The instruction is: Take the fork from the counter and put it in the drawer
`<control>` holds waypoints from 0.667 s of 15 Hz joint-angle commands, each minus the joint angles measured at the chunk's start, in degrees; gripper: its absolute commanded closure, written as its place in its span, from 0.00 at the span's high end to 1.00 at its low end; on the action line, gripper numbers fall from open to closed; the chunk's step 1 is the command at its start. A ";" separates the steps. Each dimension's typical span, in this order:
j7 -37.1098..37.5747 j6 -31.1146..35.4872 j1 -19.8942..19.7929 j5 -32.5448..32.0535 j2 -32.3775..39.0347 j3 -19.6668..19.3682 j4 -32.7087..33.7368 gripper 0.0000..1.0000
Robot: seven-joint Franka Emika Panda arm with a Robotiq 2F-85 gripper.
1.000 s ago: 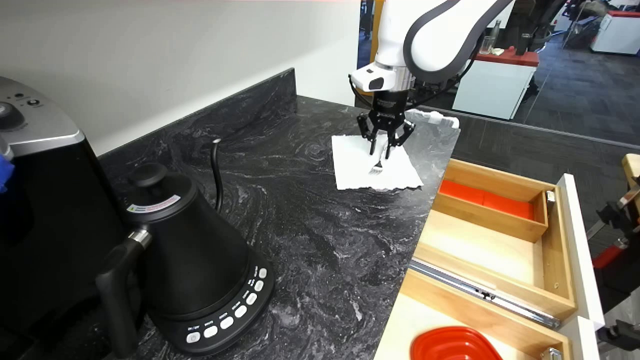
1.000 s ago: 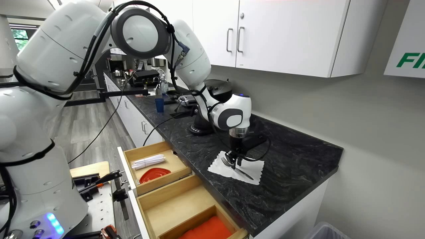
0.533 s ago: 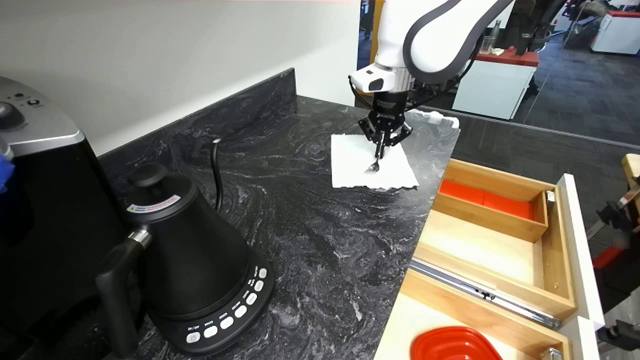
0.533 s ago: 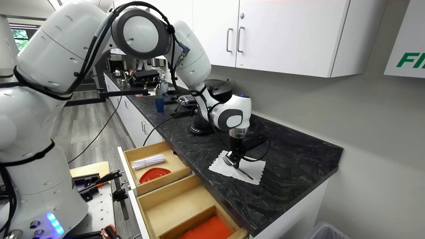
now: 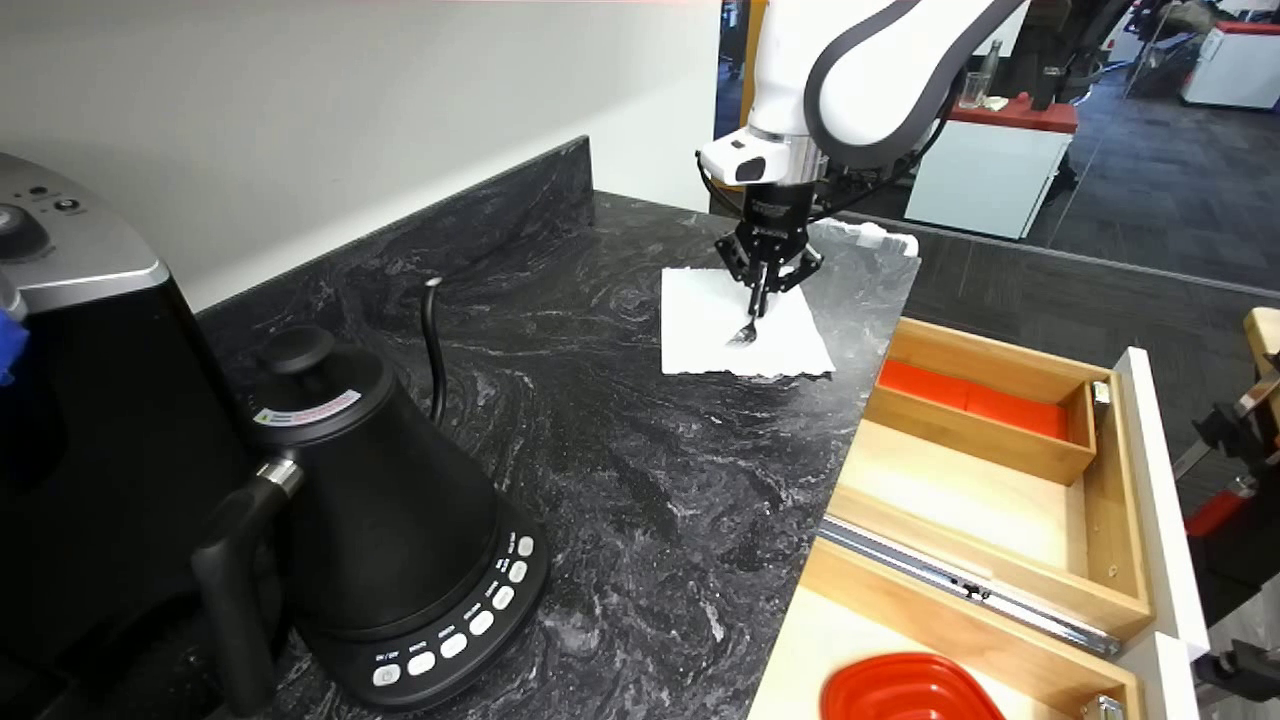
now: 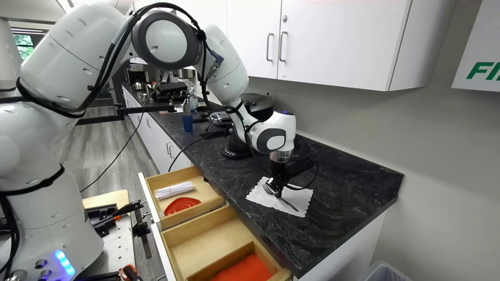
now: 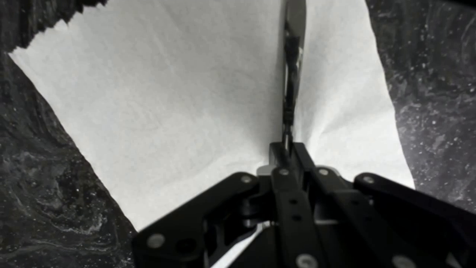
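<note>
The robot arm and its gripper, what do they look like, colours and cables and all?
The arm is white with smooth rounded segments, a dark grey ring at the elbow, black cables strapped along it and a glowing blue light strip on its base. A silver collar joins it to the black gripper, which has slim straight fingers, angular linkages and paler screw heads.

The fork (image 7: 292, 74) is cropped at its handle end by the wrist view's top edge, the rest lost beneath the gripper (image 7: 286, 148), itself soft with blur and cut by the bottom edge. Over in an exterior view, that gripper masks most of the fork, and the tines (image 5: 743, 337) are too small and smeared to count! Bottom edges crop the red dish (image 5: 910, 690) and the drawer (image 6: 213, 238), and the blue thing (image 5: 10, 345) at far left is anyone's guess.
</note>
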 commanded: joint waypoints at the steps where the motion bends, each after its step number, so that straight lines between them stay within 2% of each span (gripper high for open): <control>1: -0.24 0.41 0.08 0.96 0.73 0.03 1.12 0.04; 10: 1.06 -0.41 0.72 0.30 -2.00 -1.14 2.19 0.04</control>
